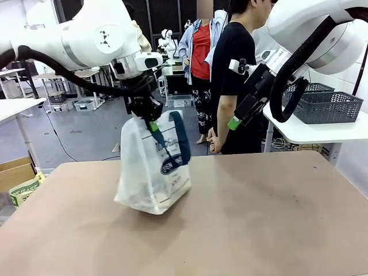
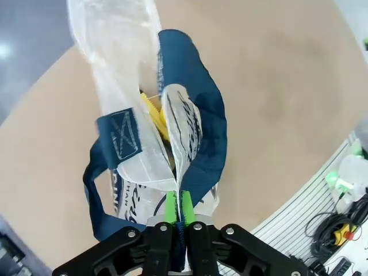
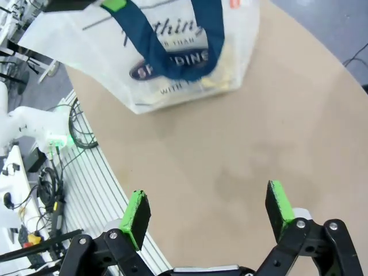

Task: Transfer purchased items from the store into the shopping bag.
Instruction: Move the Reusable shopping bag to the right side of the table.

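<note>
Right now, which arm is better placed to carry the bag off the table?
Left. Its tool is shut on the translucent white plastic bag at its navy blue strap handle, holding it up. The right tool is open and empty above the tan table.

The front camera sat low on the robot's side and looked across the table (image 1: 259, 218) at the shopping bag (image 1: 154, 172). The left wrist camera looked straight down into the bag from close above. The right wrist camera looked down from farther off, sharing bag and tabletop.
</note>
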Controlling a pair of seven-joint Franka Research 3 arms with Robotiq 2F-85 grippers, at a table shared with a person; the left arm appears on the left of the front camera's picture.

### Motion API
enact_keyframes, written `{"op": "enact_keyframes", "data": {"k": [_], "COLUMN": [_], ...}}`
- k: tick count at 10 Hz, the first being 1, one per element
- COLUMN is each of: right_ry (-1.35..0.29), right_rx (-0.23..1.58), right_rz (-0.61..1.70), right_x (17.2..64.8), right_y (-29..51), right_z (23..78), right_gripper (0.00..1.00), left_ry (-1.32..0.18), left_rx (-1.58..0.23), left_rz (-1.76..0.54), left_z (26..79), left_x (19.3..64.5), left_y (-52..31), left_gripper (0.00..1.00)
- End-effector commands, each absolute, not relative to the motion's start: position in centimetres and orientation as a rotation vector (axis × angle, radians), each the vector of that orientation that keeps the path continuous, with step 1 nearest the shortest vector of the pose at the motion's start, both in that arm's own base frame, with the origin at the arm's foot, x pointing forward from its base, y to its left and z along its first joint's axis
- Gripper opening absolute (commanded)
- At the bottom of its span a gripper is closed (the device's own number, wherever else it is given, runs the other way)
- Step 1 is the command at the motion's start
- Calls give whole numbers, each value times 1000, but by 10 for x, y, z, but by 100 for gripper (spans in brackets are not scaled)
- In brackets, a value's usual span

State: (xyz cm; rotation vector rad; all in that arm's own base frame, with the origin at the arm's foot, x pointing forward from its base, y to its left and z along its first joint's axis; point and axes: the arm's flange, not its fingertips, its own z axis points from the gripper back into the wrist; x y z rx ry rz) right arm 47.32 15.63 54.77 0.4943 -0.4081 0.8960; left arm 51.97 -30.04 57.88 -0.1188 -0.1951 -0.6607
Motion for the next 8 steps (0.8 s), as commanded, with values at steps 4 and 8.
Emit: {"op": "enact_keyframes", "data": {"k": [4, 8], "right_ry": [-402, -402], "right_rx": [487, 487], "right_rz": [897, 897], "right_x": [474, 474], "right_y": [156, 156], "right_z": [549, 549], "right_gripper": [100, 100], "left_ry": [-172, -279], "left_rx": [42, 54], "left_rz": [-457, -367], "left_z": [624, 639], "left_x": [522, 495], "left_y": [-217, -124], "left_gripper": [0, 0]}}
